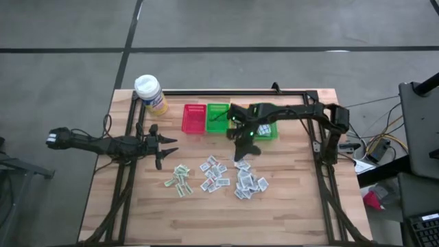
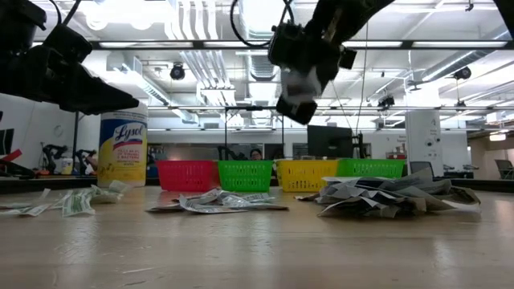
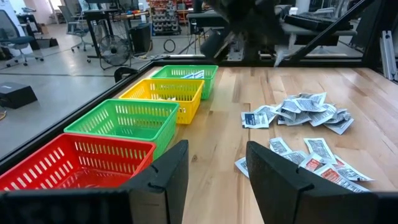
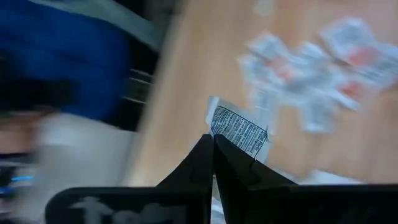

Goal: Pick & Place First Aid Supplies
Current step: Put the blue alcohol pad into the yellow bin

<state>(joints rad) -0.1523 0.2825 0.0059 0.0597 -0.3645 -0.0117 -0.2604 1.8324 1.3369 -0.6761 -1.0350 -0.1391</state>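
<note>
Small white paper packets lie flat on the wooden table in loose piles: green-printed ones (image 1: pixel 180 180), a middle group (image 1: pixel 214 173) and a right heap (image 1: pixel 248 184), which also shows in the low view (image 2: pixel 385 197). My right gripper (image 1: pixel 243 147) hangs above the piles, well clear of the table in the low view (image 2: pixel 297 100), shut on one packet with blue print (image 4: pixel 239 130). My left gripper (image 1: pixel 163 147) is open and empty at the table's left, left of the piles; its two fingers show apart in the left wrist view (image 3: pixel 214 180). My right gripper pinches the blue-print packet by one edge (image 4: pixel 222 134) between its two shut fingertips. The rest of the packet sticks out past the fingertips. The packet is lifted clear of the table and the piles.
A row of baskets stands at the far side: red (image 1: pixel 194 118), green (image 1: pixel 218 116), yellow (image 3: pixel 165 96) and another green (image 1: pixel 269 130). A yellow bottle with a white cap (image 1: pixel 151 95) stands at the far left corner. Bare wood lies toward the near edge.
</note>
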